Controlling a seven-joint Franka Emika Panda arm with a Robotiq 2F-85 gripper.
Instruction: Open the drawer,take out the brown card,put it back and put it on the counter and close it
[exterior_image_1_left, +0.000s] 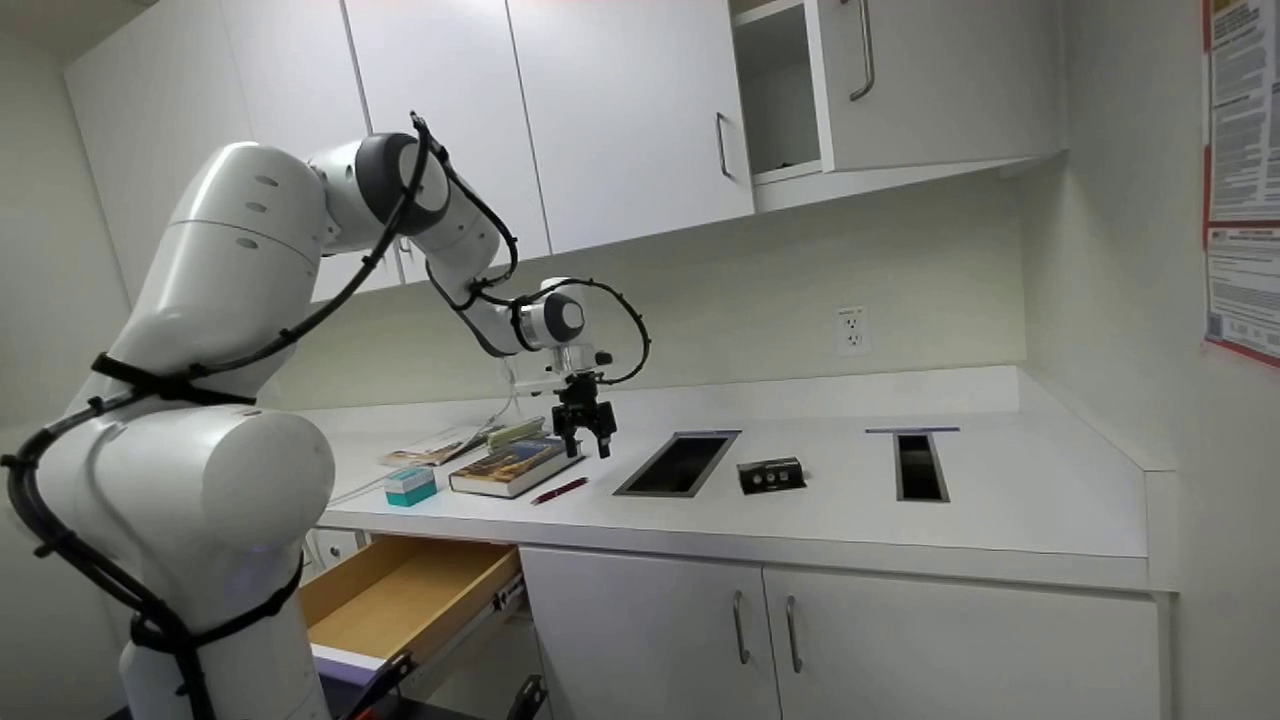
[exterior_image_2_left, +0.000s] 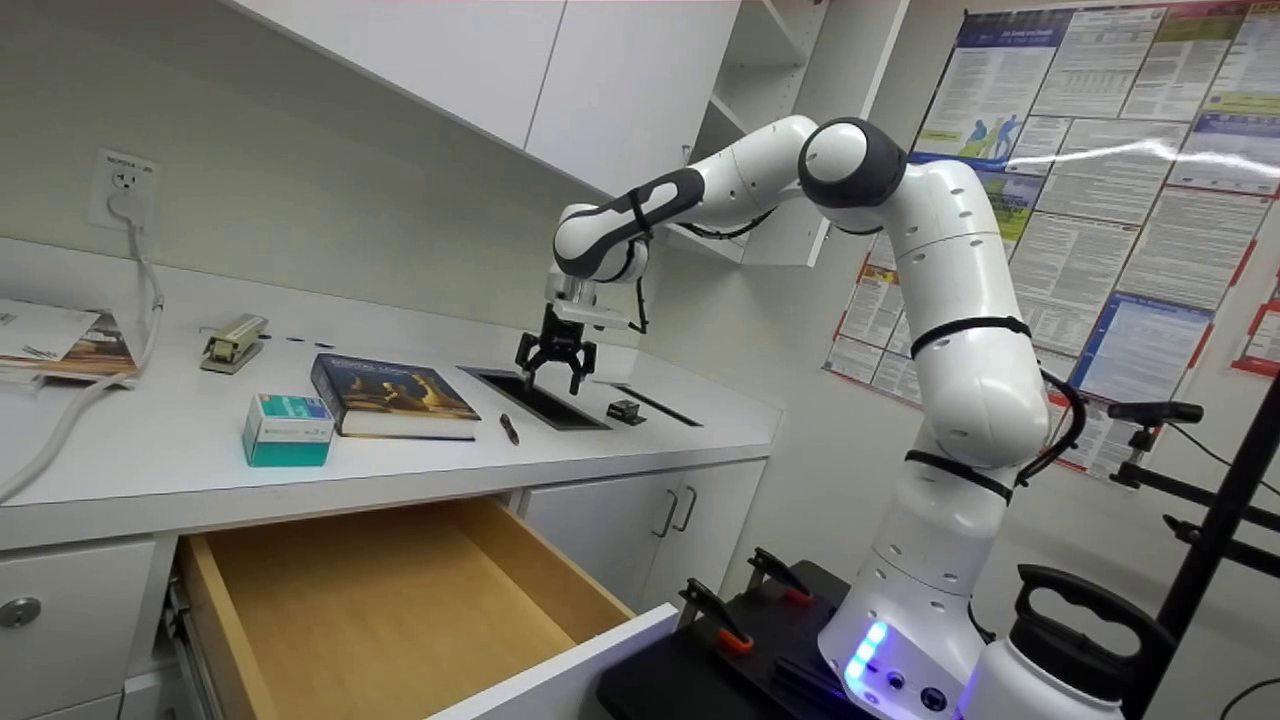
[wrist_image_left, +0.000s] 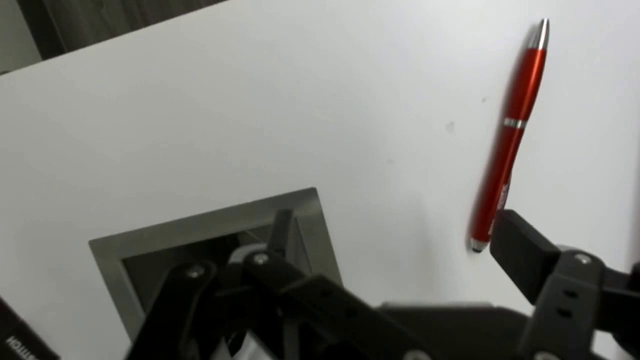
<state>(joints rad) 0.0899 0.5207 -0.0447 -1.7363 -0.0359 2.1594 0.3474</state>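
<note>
In both exterior views the drawer (exterior_image_1_left: 400, 590) is pulled far out, and its wooden floor (exterior_image_2_left: 400, 590) shows bare where I can see it. My gripper (exterior_image_1_left: 588, 450) hangs fingers-down over the white counter (exterior_image_1_left: 850, 525), between the book and the larger cutout. Seen from the wrist, the gripper (wrist_image_left: 395, 240) is open with nothing between its fingers; one fingertip (wrist_image_left: 281, 230) lies over the cutout's metal rim and the opposite fingertip (wrist_image_left: 522, 250) appears beside the end of a red pen. I cannot make out the brown card.
The red pen (wrist_image_left: 510, 145) lies loose near a thick book (exterior_image_2_left: 400, 395) and a teal-white box (exterior_image_2_left: 288, 432). A stapler (exterior_image_2_left: 233, 342) sits farther back. Between the larger cutout (exterior_image_1_left: 680, 465) and smaller cutout (exterior_image_1_left: 920, 470) is a small black box (exterior_image_1_left: 771, 476). One upper cabinet door (exterior_image_1_left: 940, 90) stands ajar.
</note>
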